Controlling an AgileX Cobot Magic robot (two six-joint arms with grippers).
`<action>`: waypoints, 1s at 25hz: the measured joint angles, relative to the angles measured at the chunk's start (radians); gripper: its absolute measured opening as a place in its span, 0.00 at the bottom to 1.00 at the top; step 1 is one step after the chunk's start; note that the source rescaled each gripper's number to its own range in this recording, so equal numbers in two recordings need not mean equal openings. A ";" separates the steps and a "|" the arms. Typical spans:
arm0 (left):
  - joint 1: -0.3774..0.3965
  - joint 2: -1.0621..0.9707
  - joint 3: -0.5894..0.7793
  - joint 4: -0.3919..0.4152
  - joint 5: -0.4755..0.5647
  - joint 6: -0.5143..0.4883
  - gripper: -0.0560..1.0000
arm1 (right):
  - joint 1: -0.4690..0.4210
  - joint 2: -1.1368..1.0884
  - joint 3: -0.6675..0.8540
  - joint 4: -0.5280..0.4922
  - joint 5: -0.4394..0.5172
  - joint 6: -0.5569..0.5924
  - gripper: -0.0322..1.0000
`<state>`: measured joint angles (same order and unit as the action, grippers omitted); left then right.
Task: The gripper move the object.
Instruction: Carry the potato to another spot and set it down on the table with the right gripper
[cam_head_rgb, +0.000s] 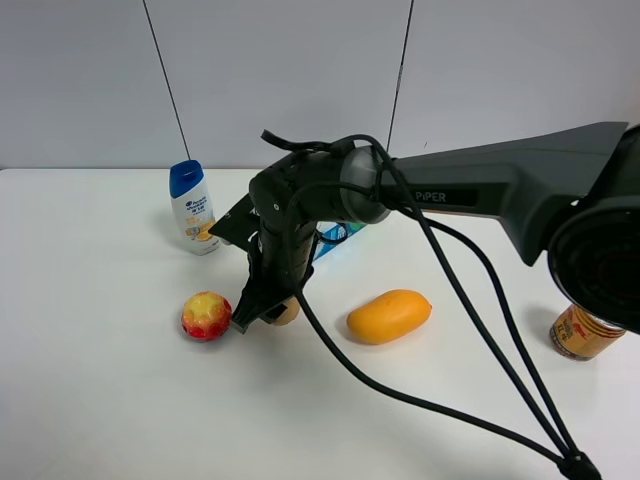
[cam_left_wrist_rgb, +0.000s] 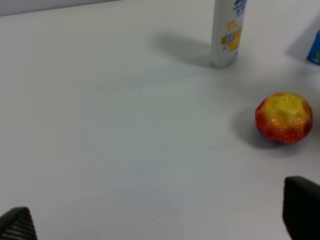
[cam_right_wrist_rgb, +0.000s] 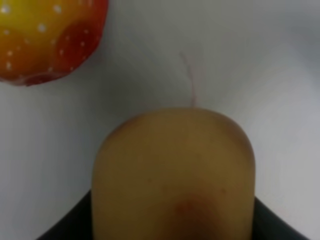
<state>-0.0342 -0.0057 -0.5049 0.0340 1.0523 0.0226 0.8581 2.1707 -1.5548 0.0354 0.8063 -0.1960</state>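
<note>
The small tan-brown fruit sits at table level in the middle, between the bumpy ball and the mango. My right gripper, a black claw on a thick dark grey arm, reaches across from the right and is closed around it. In the right wrist view the fruit fills the space between the jaws, with a faint reddish spot low on it. My left gripper is open and empty above bare table, its two fingertips far apart. The left arm does not show in the exterior view.
A red-and-yellow bumpy ball lies just left of the fruit, also seen from both wrists. An orange mango lies to the right. A white shampoo bottle and a blue box stand behind. A can is at the far right.
</note>
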 joint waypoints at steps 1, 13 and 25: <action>0.000 0.000 0.000 0.000 0.000 0.000 1.00 | 0.000 0.000 0.000 -0.011 -0.003 0.000 0.03; 0.000 0.000 0.000 0.000 0.000 0.000 1.00 | 0.000 0.002 0.110 -0.035 -0.160 0.000 0.03; 0.000 0.000 0.000 0.000 0.000 0.000 1.00 | 0.000 0.002 0.114 -0.035 -0.158 0.000 0.44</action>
<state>-0.0342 -0.0057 -0.5049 0.0340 1.0523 0.0226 0.8581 2.1724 -1.4406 0.0000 0.6487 -0.1960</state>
